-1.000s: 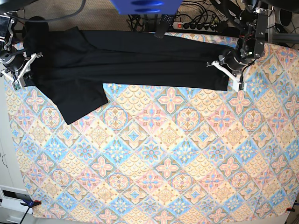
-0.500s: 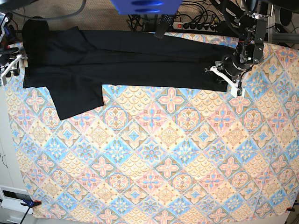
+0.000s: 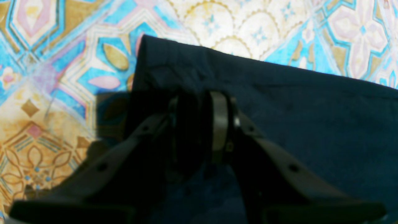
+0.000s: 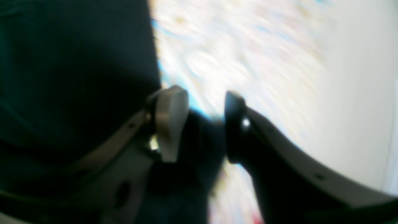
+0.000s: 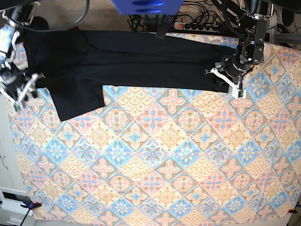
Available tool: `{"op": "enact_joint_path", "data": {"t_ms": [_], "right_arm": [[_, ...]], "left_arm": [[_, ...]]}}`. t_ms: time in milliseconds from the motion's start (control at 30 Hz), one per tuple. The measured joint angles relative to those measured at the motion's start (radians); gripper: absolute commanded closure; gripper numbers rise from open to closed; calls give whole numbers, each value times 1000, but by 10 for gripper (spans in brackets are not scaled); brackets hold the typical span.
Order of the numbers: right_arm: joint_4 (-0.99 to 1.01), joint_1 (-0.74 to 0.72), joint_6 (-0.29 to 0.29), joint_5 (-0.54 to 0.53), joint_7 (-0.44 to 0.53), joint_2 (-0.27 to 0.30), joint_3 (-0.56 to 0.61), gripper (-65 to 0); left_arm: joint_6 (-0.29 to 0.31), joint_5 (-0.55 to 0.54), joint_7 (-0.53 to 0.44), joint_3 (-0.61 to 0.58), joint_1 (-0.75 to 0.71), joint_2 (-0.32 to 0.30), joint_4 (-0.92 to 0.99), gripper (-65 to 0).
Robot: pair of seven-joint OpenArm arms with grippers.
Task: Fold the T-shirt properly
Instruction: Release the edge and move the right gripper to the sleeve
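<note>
T-shirt [image 5: 122, 54] partly behind left gripper [image 3: 202, 124]; right-wrist view blurred

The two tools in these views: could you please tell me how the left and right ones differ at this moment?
The left tool sits over the black T-shirt at its straight end; the right tool is at the sleeve end, over the patterned tablecloth beside the shirt's edge. The left one's jaws show only a narrow gap; the right one's stand clearly apart. Both have dark fingers, and neither visibly grips cloth.
</note>
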State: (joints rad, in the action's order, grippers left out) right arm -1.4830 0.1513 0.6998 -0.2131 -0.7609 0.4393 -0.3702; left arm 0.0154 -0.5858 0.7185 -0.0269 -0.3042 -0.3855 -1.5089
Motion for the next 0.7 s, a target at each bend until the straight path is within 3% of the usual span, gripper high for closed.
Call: {"op": "enact_joint_path", "data": {"t_ms": [133, 333, 467, 700], "right_arm": [[108, -158, 4, -15, -3, -5, 119, -299], [337, -250, -10, 13, -26, 5, 123, -303], [445, -312, -4, -19, 74, 5, 130, -303], [555, -333, -4, 2, 106, 7, 279, -303]], "left_arm": [[7, -6, -2, 0, -1, 0, 0, -147], [3, -5, -5, 0, -1, -1, 1, -147], [5, -9, -5, 0, -3, -3, 0, -149], [14, -18, -1, 0, -4, 1, -4, -328]]}}
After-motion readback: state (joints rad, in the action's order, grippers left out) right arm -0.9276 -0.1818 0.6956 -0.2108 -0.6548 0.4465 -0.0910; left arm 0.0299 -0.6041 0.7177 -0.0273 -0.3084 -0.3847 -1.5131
